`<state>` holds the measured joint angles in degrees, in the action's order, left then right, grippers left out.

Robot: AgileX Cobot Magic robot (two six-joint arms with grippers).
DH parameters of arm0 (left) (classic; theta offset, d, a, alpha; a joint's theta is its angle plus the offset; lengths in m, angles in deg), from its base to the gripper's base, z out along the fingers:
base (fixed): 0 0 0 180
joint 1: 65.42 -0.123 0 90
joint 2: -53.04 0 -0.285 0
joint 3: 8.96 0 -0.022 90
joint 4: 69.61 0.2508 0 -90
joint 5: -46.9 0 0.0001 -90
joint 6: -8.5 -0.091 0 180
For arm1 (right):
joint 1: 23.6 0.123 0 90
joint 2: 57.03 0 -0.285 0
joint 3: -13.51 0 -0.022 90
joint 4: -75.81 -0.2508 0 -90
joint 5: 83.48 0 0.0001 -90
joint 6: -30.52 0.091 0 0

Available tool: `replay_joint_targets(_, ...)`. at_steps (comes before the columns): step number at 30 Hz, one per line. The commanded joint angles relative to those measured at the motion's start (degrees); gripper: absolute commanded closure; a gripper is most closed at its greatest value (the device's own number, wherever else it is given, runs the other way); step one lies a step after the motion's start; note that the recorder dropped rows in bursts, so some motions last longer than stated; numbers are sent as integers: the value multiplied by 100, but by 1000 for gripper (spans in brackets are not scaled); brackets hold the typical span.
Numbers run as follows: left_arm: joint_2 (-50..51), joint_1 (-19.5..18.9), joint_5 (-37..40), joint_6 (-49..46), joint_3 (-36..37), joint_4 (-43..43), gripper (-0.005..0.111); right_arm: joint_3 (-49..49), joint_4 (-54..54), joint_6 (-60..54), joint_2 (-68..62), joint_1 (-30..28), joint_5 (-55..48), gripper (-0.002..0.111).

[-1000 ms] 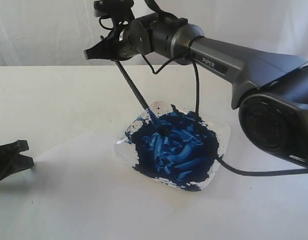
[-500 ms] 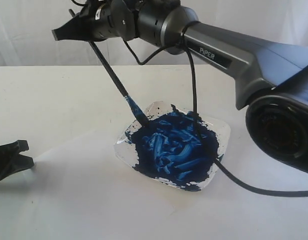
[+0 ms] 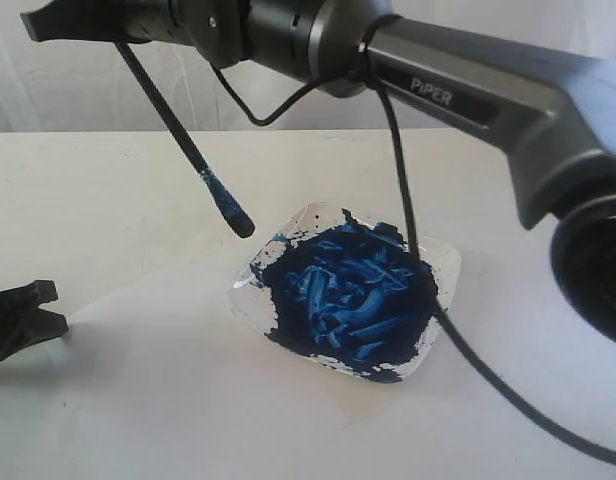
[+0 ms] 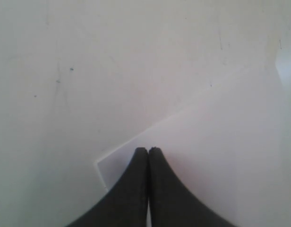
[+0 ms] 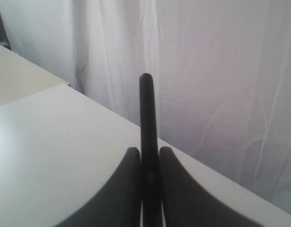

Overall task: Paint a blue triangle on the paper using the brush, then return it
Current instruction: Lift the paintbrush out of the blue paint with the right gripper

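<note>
The brush (image 3: pixel 178 135) hangs slanted from my right gripper (image 3: pixel 48 24), which is shut on its black handle at the top left of the exterior view. Its blue-stained tip (image 3: pixel 236 220) is in the air, just left of and above the clear plate of dark-blue paint (image 3: pixel 348 290). In the right wrist view the handle (image 5: pixel 146 109) stands between the shut fingers of the right gripper (image 5: pixel 149 151). The paper (image 3: pixel 168 400) lies to the left of the plate. No blue triangle shows on it. My left gripper (image 3: pixel 23 315) is shut and empty at the paper's left corner (image 4: pixel 99 164); its tips (image 4: pixel 148 150) meet.
The right arm's long grey forearm (image 3: pixel 468 90) spans the top of the exterior view, and its black cable (image 3: pixel 428 300) droops across the plate's right side. A white curtain (image 5: pixel 221 71) hangs behind the white table (image 3: pixel 88 190).
My right gripper has lifted the brush out of the paint and carried it up and to the left. The tip went from the plate's paint to the air beside it. The left gripper has not moved.
</note>
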<state>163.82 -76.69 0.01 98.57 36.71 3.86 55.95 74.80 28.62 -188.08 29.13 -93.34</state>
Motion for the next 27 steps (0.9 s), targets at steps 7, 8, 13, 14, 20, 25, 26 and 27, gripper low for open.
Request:
replay_joint_targets(7,46,0,643,-43,14,23,107,-1819,-6,-60,1554,156,1195,108)
replay_joint_targets(8,46,0,643,-43,14,23,107,-2062,-6,-60,1726,200,1409,108)
replay_joint_targets(13,46,0,643,-43,14,23,107,-3239,21,-60,2409,355,2366,108)
replay_joint_targets(14,46,0,643,-43,14,23,107,-3510,56,-60,2513,387,2646,108)
replay_joint_targets(20,46,0,643,-43,14,23,107,-5017,102,486,2786,489,4795,108)
replay_joint_targets(25,46,0,643,-43,14,23,107,-5786,102,1426,2563,489,6486,108)
replay_joint_targets(26,46,0,643,-43,14,23,107,-5842,102,1515,2501,489,6631,108)
replay_joint_targets(27,46,0,643,-43,14,23,107,-5882,57,1618,2410,489,6789,108)
